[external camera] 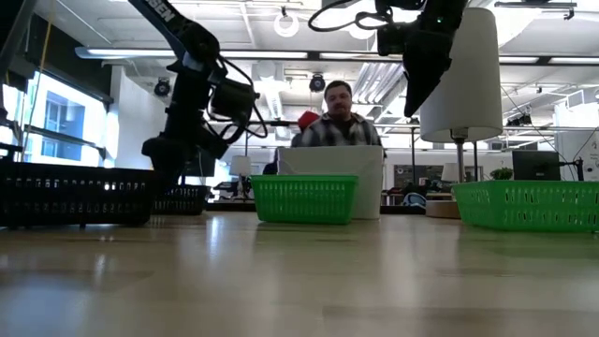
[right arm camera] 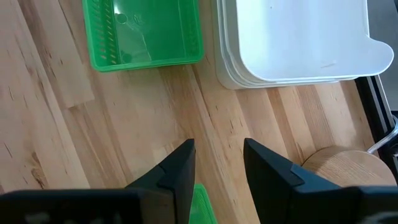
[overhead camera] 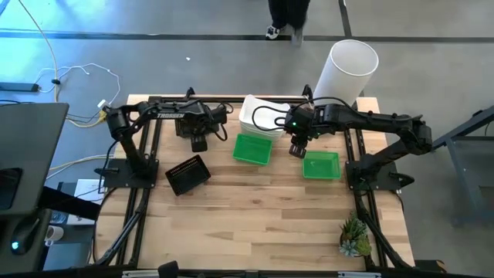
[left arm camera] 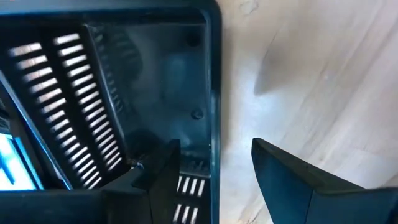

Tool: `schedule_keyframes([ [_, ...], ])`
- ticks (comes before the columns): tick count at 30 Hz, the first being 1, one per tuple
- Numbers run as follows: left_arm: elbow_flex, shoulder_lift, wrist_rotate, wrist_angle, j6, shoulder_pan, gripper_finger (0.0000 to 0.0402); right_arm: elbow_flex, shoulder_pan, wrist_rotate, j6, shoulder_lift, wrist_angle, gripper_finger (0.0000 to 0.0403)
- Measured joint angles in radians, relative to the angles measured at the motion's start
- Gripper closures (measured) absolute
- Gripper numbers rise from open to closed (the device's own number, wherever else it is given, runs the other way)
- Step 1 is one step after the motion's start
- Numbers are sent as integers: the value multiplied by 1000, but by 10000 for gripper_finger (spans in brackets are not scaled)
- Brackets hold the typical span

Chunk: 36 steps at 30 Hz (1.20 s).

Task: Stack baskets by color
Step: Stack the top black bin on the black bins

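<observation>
Black mesh wall fills the left wrist view, standing right between the left gripper's spread fingers: one finger is inside the black basket, the other outside over bare wood, and neither pad looks pressed on the rim yet. From above, that gripper sits over a black basket at the table's back edge, while a second black basket lies apart, nearer the front. I cannot tell whether the back one is a single basket or two nested.

Right gripper hangs with its fingers apart and nothing between them. Bare wood lies under the gap, the edge of a green basket is just behind the fingertips, another green basket lies ahead of them, and the white stack lies ahead and to one side. A third green basket is not plainly visible; it may be nested.

The whites look finished, so the step in hand seems to be the blacks and greens. Next, the left fingers need to close on the wall they straddle, lift it level and carry it over the other black basket. The right needs to drop one finger inside a green rim before pinching.
</observation>
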Motion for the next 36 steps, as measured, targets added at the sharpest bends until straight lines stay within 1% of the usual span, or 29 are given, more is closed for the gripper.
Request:
schedule_keyframes([
  [3, 0, 16, 0, 8, -33, 13, 222, 0, 0, 0, 0, 0, 0, 281],
  [6, 0, 23, 5, 12, -56, 28, 244, 0, 0, -1, 0, 0, 0, 281],
  [11, 0, 23, 39, 15, -92, 44, 314, 0, 0, -4, 0, 0, 0, 281],
  [15, 0, 23, 42, 15, -112, 43, 380, 0, 0, -4, 0, 0, 0, 281],
  [16, 0, 23, 41, 15, -118, 42, 390, 0, 0, -4, 0, 0, 0, 281],
  [18, 0, 22, 48, 11, -139, 42, 395, 0, 0, -4, 1, 0, 0, 281],
  [21, 0, 22, 87, -1, -149, 42, 394, 0, 0, -3, 1, 0, 0, 281],
  [27, 1, 0, 83, -66, -224, 23, 399, 0, 0, -3, 1, 0, 1, 281],
  [30, 1, -39, 84, -107, -284, 3, 400, 0, 0, -3, 1, 0, 1, 281],
  [36, 2, -166, 88, -202, -425, -65, 401, 0, 0, -3, 1, 0, 1, 281],
])
